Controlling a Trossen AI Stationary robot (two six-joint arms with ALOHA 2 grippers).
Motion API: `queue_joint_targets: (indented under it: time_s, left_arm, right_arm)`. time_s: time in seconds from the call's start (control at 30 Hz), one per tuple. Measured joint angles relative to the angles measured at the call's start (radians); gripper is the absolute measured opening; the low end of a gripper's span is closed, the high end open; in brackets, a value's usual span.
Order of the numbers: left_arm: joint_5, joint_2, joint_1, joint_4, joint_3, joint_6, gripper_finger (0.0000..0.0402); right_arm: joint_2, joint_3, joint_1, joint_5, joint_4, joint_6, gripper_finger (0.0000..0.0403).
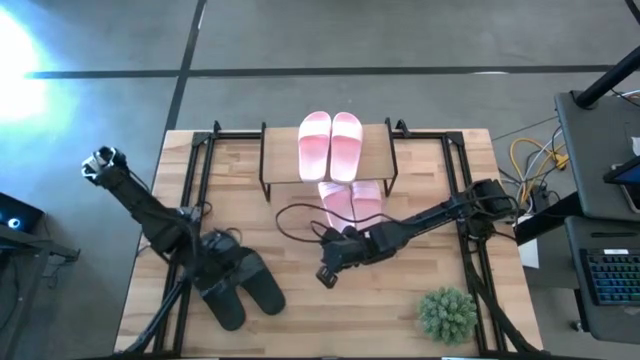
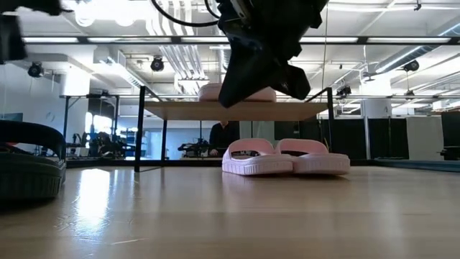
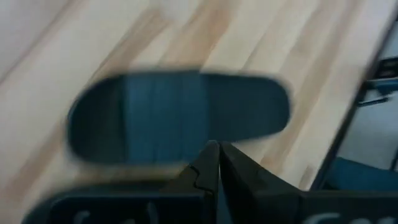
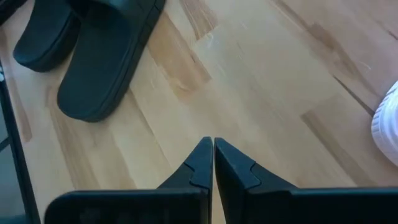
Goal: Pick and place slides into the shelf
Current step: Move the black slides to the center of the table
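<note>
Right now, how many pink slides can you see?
4: two on top of the shelf, at and; two under it on the table, at and. None seem hidden.

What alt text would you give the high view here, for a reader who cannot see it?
Top-down view of a wooden table: one pink pair of slides sits on the shelf, a second pink pair beneath its front edge. The right gripper hangs mid-table, empty and shut; the left gripper is over the black pair.

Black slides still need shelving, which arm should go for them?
Left, likely. The left gripper, fingers shut and empty, hovers right at the black slides; the right gripper, also shut, sits mid-table nearer the shelf.
</note>
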Motion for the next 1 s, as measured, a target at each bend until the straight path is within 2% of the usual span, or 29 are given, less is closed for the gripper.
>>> queue_joint_targets:
  time_s: [0.13, 0.3, 0.57, 0.8, 1.0]
  left_arm:
    - [0.075, 0.038, -0.084, -0.133, 0.034, -0.198, 0.0]
    - [0.214, 0.122, -0.17, -0.223, 0.08, -0.361, 0.0]
    - [0.482, 0.263, -0.244, -0.258, 0.134, -0.464, 0.0]
    - [0.491, 0.348, -0.277, -0.122, 0.086, -0.467, 0.0]
    - [0.491, 0.411, -0.278, -0.127, -0.001, -0.453, 0.0]
  right_arm:
    - [0.0, 0.0, 0.001, 0.0, 0.0, -0.003, 0.0008]
    - [0.0, 0.0, 0.001, 0.0, 0.001, -0.019, 0.0008]
    - [0.0, -0.001, 0.0, 0.027, 0.001, -0.064, 0.0008]
    - [0.001, -0.001, 0.0, 0.03, 0.001, -0.087, 0.0008]
    - [0.001, -0.002, 0.0, 0.03, 0.002, -0.096, 0.0008]
